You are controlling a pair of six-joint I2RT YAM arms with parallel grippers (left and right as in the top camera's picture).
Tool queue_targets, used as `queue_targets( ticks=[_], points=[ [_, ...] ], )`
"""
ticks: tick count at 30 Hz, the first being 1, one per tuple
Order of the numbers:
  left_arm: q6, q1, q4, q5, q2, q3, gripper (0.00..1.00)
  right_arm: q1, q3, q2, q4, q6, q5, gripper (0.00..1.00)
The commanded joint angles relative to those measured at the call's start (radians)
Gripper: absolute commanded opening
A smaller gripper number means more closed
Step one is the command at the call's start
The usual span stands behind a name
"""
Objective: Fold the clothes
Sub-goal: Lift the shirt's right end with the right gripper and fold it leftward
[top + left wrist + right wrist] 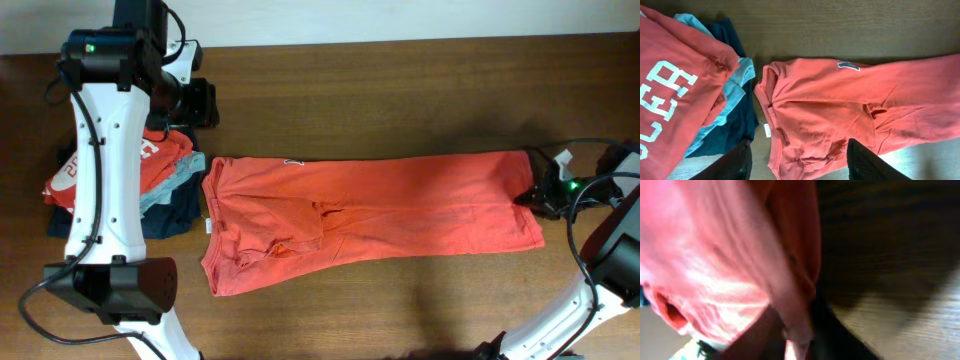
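The orange-red T-shirt (380, 215) lies folded lengthwise in a long band across the middle of the wooden table, collar end at the left. It also shows in the left wrist view (840, 105) and covers the left half or so of the right wrist view (730, 255). My right gripper (535, 195) is at the shirt's right edge, shut on a fold of its cloth (797, 330). My left gripper (797, 162) is open and empty, held high above the table's back left (195, 100), clear of the shirt.
A stack of folded clothes sits at the left: a red shirt with white letters (75, 175) (670, 90) on top of grey (737, 80) and navy (175, 215) garments. The table (400, 80) is bare wood elsewhere.
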Motion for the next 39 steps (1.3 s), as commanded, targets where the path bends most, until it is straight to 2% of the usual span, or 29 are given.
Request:
queue_targets(
  ticks=[1,10,17,25,30,33,34,39],
  points=[
    [-0.002,0.006,-0.008,0.011,-0.016,0.014,0.61,0.008,-0.006,0.066,-0.021,0.043,0.116,0.04],
    [-0.002,0.006,-0.023,0.011,-0.016,0.014,0.6,-0.013,0.224,0.0,-0.113,0.168,0.183,0.04],
    [-0.003,0.008,-0.029,0.011,-0.018,0.019,0.59,-0.015,0.582,-0.027,-0.365,0.191,0.415,0.04],
    [-0.002,0.058,-0.055,0.011,-0.03,0.203,0.6,0.019,0.923,-0.066,-0.597,0.195,0.417,0.04],
    [-0.002,0.081,-0.058,0.011,-0.04,0.352,0.61,0.139,0.96,-0.129,-0.632,0.191,0.404,0.04],
    [-0.002,0.081,-0.058,0.011,-0.05,0.41,0.61,0.261,0.952,-0.13,-0.645,0.191,0.408,0.04],
    [-0.002,0.081,-0.061,0.011,-0.062,0.428,0.61,0.344,0.924,-0.13,-0.644,0.191,0.413,0.04],
    [0.018,0.081,-0.068,0.011,-0.086,0.431,0.62,0.552,0.834,-0.13,-0.639,0.199,0.467,0.04]
  ],
)
